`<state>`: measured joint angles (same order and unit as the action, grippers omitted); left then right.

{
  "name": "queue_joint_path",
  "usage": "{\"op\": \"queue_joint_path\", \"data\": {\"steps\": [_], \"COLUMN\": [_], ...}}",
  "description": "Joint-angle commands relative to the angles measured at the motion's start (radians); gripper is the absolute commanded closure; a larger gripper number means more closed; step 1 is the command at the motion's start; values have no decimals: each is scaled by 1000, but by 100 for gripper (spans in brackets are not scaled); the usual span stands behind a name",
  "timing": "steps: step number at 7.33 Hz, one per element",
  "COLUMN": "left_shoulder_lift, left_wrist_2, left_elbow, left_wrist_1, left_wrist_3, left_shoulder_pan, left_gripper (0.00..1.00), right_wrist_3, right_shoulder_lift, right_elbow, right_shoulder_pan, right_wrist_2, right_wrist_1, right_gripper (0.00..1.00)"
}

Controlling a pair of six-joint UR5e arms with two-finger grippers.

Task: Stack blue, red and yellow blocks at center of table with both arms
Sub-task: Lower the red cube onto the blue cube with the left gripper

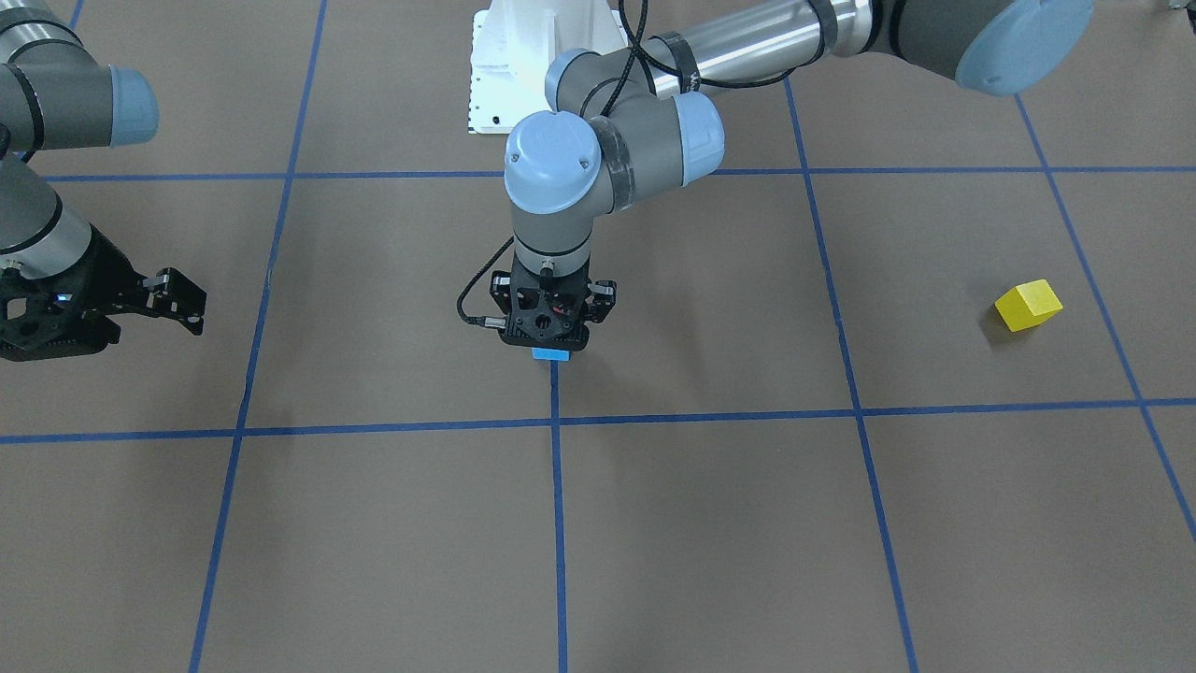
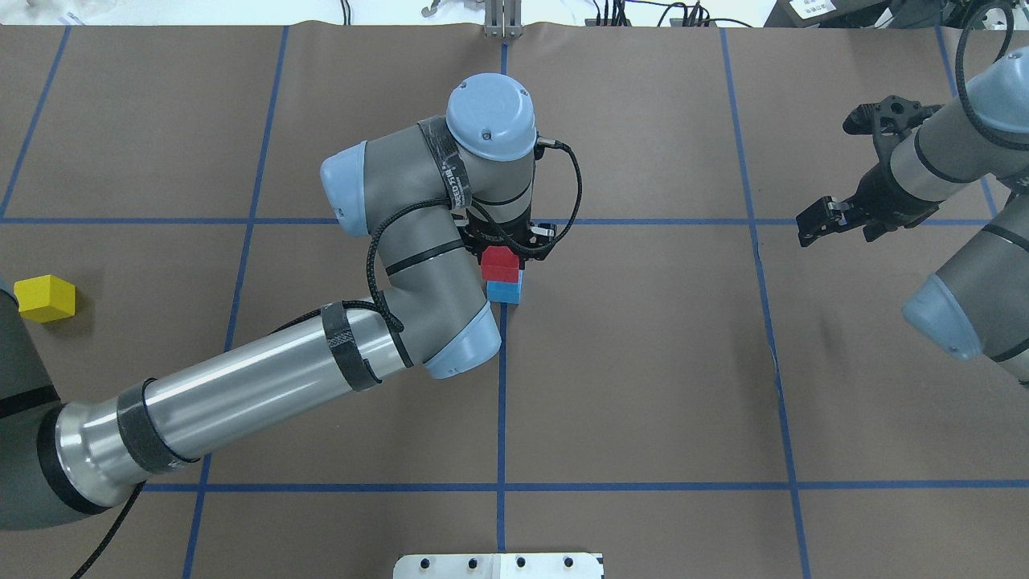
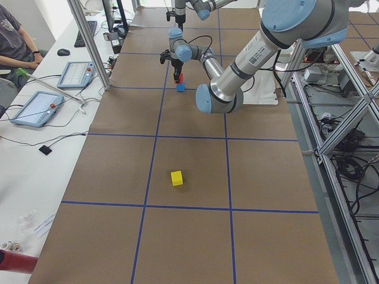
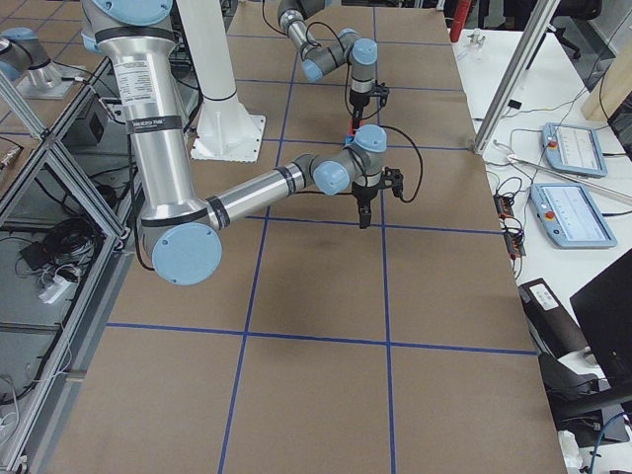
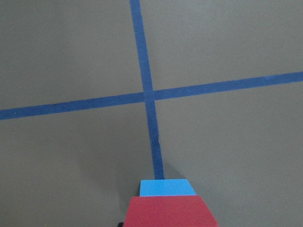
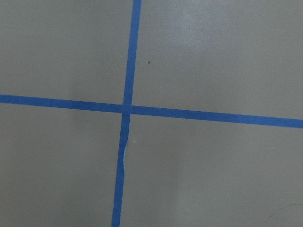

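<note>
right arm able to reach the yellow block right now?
Probably not: yellow block lies far on the robot's left, and the left arm, down at the red block over the blue block, stands between it and the right gripper.

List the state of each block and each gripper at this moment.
blue block: on the table on the centre tape line, under the red block.
red block: at the left gripper, just over the blue block.
yellow block: alone on the table, far on the robot's left, not yet stacked.
left gripper: down over the red block; whether it grips, cannot tell.
right gripper: open, empty, off to the side.
</note>
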<state>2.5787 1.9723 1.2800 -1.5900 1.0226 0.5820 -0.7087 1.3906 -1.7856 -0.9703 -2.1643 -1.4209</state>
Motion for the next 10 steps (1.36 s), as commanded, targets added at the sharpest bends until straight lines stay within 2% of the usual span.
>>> {"op": "queue_joint_path", "data": {"steps": [1, 3, 10], "left_shoulder_lift": [0, -2, -8], "left_wrist_2": [-1, -52, -53], "left_elbow": [-2, -2, 9], "left_wrist_1": [-1, -22, -13], "left_wrist_3": [1, 2, -1], "left_shoulder_pan": [-5, -28, -25], "left_gripper": [100, 100, 100], "right_wrist_3": [-2, -2, -6], "right_shoulder_lift": [1, 1, 2], "right_elbow": [0, 2, 0], "right_shoulder_pan": [-1, -1, 1], "right_wrist_2": [0, 1, 0], "right_wrist_1": [-1, 0, 0], "right_gripper": [0, 0, 0]}}
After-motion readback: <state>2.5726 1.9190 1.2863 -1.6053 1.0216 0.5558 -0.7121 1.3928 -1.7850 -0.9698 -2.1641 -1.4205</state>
